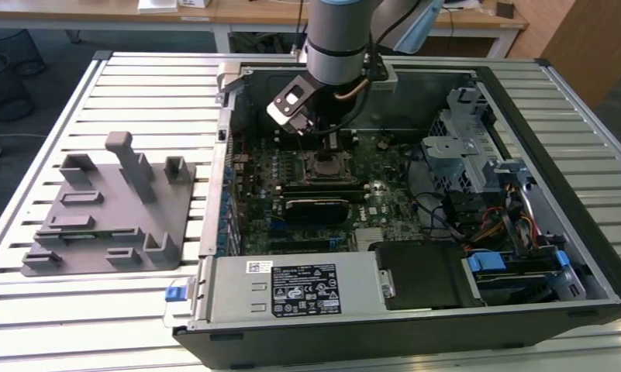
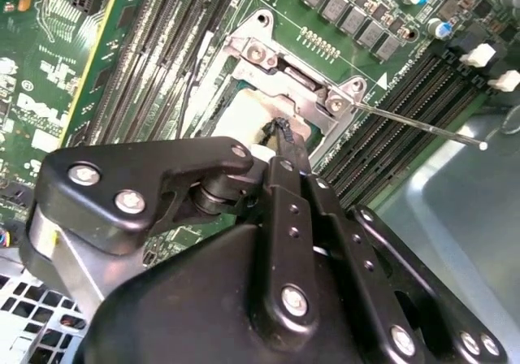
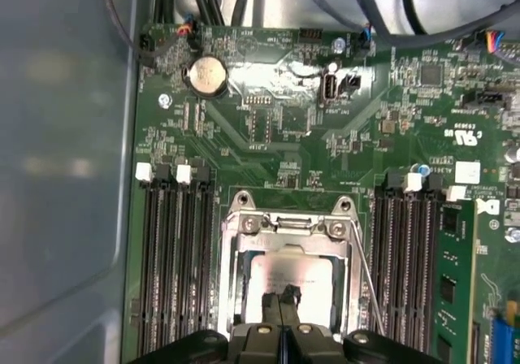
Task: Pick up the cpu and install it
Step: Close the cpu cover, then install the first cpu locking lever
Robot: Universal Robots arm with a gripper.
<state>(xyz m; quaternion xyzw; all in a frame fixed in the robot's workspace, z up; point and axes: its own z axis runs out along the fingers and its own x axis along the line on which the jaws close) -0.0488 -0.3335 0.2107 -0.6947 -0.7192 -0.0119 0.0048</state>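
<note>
The cpu, a flat square chip with a pale silvery top, lies inside the metal-framed socket on the green motherboard. My gripper hangs directly over it with both fingers pressed together, shut, and nothing between them. In the second wrist view the fingertips sit at the cpu's surface; I cannot tell whether they touch it. In the exterior view the gripper is low inside the open computer case, just above the socket.
The socket's thin lever wire sticks out to one side. Memory slots flank the socket on both sides. The case walls, drive cage and cables surround the board. A grey moulded fixture stands on the slatted table at the exterior view's left.
</note>
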